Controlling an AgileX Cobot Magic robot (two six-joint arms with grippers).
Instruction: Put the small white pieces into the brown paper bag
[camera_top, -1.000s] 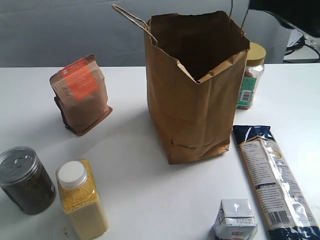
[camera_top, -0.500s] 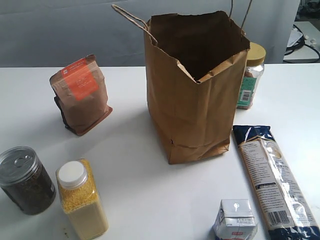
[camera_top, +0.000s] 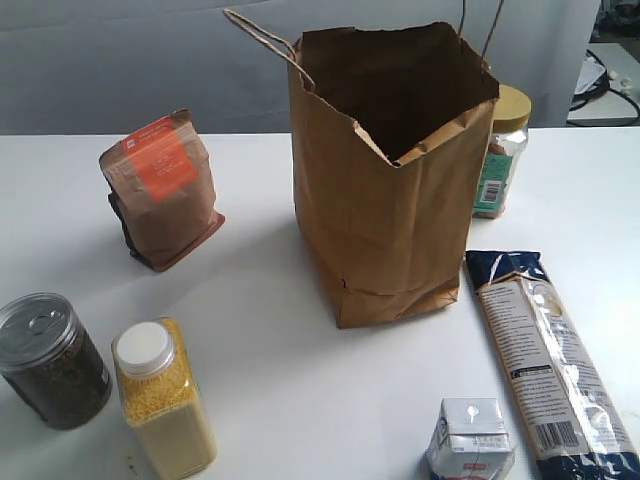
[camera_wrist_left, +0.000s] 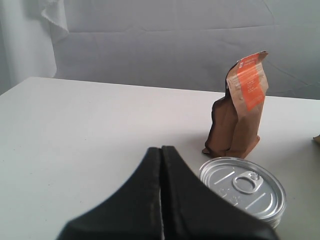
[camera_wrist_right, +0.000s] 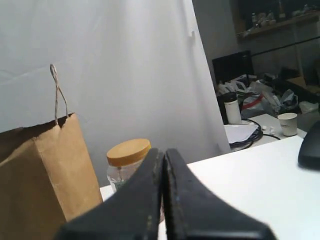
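Note:
The brown paper bag (camera_top: 395, 180) stands open and upright at the middle of the white table, its cord handles sticking up; its side also shows in the right wrist view (camera_wrist_right: 40, 175). No small white pieces show in any view. Neither arm appears in the exterior view. My left gripper (camera_wrist_left: 162, 150) is shut with nothing between its fingers, to the left of a silver-lidded can (camera_wrist_left: 243, 187). My right gripper (camera_wrist_right: 163, 152) is shut and empty too, pointing toward a yellow-lidded jar (camera_wrist_right: 127, 160) beside the bag.
A brown pouch with an orange label (camera_top: 160, 190) stands left of the bag. A dark can (camera_top: 50, 358) and a yellow grain bottle (camera_top: 165, 398) sit front left. A white carton (camera_top: 470, 440) and a long pasta packet (camera_top: 550, 365) lie front right.
A dark shape at the exterior view's top right corner one second ago has left the frame. The things on the table have not moved.

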